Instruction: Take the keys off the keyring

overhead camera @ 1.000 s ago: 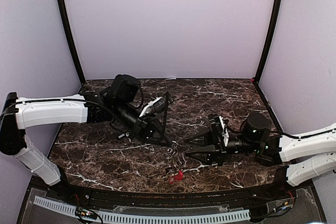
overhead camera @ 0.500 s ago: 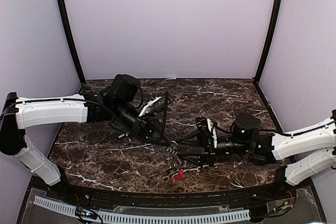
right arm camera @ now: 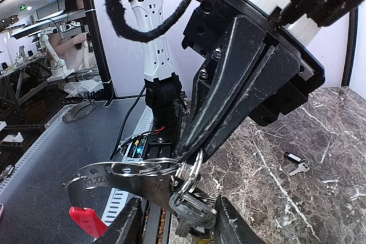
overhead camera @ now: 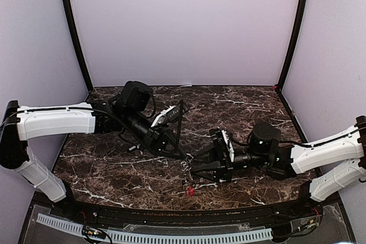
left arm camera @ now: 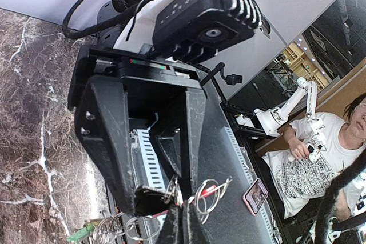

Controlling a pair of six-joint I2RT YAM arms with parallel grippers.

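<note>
My left gripper (overhead camera: 184,157) is shut on the keyring (overhead camera: 185,166), a silver split ring held well above the marble table (overhead camera: 114,164). In the right wrist view the left fingertips (right arm camera: 191,148) pinch that keyring (right arm camera: 195,170); a bunch of silver keys (right arm camera: 197,210) hangs from it. A flat metal tag (right arm camera: 114,180) with a red piece (right arm camera: 88,221) hangs off linked rings to the left. My right gripper (right arm camera: 178,212) stands open, one finger on each side of the key bunch. The left wrist view shows my left gripper (left arm camera: 182,205) clamped among rings, one with a red segment (left arm camera: 209,190).
A loose key with a black fob (right arm camera: 293,158) lies on the marble below the left arm. The red piece (overhead camera: 190,191) hangs near the table's front edge. A black rail (overhead camera: 171,215) runs along that edge, and purple walls enclose the table.
My right gripper has moved left across the table until its fingers flank the keys under the left gripper. The left arm has stayed where it was.
</note>
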